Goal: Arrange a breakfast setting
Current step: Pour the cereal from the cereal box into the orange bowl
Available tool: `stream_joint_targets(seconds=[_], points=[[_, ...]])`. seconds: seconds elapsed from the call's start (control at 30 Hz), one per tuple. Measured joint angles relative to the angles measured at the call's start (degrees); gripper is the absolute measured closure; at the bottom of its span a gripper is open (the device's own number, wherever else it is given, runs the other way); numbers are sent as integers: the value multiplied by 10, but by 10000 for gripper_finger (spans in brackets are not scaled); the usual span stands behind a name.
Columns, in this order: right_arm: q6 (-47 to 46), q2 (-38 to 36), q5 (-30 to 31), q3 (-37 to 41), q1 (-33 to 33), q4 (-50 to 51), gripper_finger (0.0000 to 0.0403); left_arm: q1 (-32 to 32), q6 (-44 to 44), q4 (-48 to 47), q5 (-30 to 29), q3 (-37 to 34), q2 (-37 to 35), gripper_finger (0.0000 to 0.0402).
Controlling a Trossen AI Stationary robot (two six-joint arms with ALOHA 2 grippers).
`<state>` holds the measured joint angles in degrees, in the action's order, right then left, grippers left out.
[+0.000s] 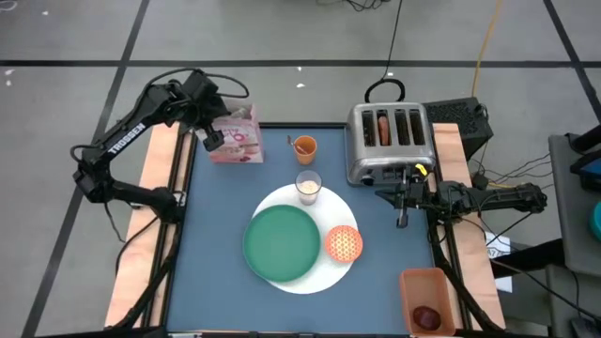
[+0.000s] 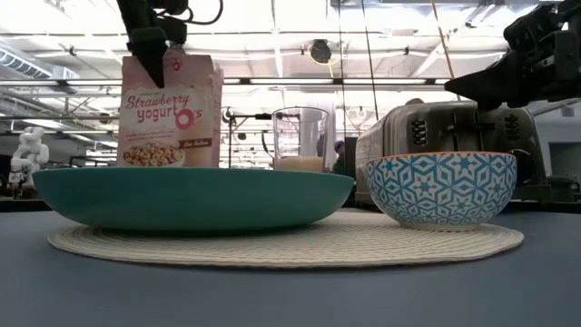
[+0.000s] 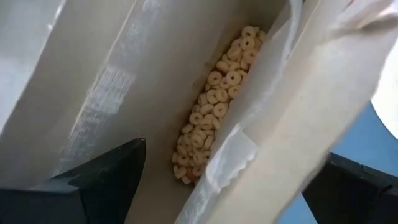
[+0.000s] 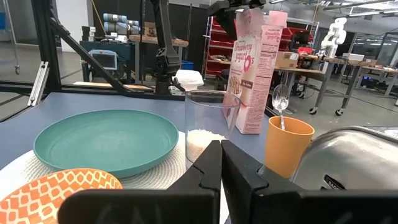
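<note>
The left gripper straddles the open top wall of the pink cereal box, one finger inside over the loose rings and one outside, wide open and not yet clamped on the cardboard, placed for a hold that would suit lifting or tipping the box. The box stands upright at the table's far left corner, well apart from the white mat, the centre of the layout. On the mat sit the green plate and, just right of it, the small patterned bowl, probably kept close for pouring. The milk glass stands at the mat's far edge, with the orange cup and its spoon beyond it. The right gripper, fingers pressed together and empty, waits right of the mat, in front of the toaster. A dark red fruit lies in the orange bin, right of the mat and not yet served.
</note>
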<state>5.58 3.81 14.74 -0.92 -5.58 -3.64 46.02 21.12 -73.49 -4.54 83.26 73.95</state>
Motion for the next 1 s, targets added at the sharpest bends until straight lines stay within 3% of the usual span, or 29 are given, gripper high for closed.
stream_joint_targets(seconds=[0.17,0.67,1.0], points=[[0,0,0,0,0,0,401,0,8,-1,0,0,0,46],[0,0,0,0,0,0,401,0,17,0,-1,0,0,275],[-19,0,0,0,0,-9,401,0,17,3,0,0,0,366]])
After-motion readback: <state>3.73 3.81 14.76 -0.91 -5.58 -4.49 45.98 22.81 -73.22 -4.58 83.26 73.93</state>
